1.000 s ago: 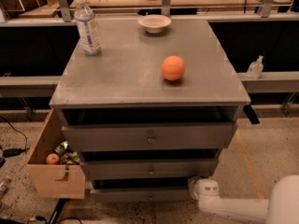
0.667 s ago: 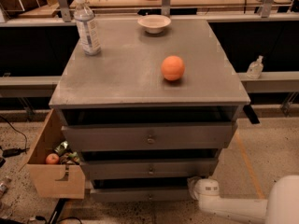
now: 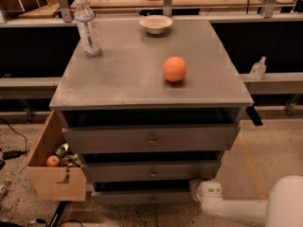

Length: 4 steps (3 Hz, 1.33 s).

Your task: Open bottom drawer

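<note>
The bottom drawer [image 3: 142, 197] is the lowest of 3 grey fronts. The gripper [image 3: 195, 187] sits low at its right end, probably to reach the central knob [image 3: 151, 200]. Whether it is wide or narrow cannot be told.

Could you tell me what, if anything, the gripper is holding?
Cannot tell: the gripper sits at the right end of the dull grey bottom drawer.

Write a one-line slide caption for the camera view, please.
Gripper low beside the right end of the bottom drawer of a grey cabinet topped with an orange, bowl and bottle.
</note>
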### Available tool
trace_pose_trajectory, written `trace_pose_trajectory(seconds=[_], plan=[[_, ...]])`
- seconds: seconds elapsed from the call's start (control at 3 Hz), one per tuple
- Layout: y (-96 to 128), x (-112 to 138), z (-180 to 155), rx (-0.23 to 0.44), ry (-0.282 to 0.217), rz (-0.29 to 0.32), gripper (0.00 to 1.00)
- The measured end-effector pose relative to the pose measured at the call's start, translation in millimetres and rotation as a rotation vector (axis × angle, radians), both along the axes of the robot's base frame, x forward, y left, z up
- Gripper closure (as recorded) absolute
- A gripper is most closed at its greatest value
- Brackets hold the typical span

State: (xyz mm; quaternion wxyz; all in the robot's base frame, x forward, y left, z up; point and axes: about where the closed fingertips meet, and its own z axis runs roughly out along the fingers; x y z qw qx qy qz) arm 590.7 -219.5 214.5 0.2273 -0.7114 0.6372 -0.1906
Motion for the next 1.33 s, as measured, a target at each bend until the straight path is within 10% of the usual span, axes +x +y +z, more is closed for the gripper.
trace_pose_trajectory(seconds=[1.33], plan=[[0.7, -0.2, -2.5, -0.01, 0.02, 0.002, 1.0]])
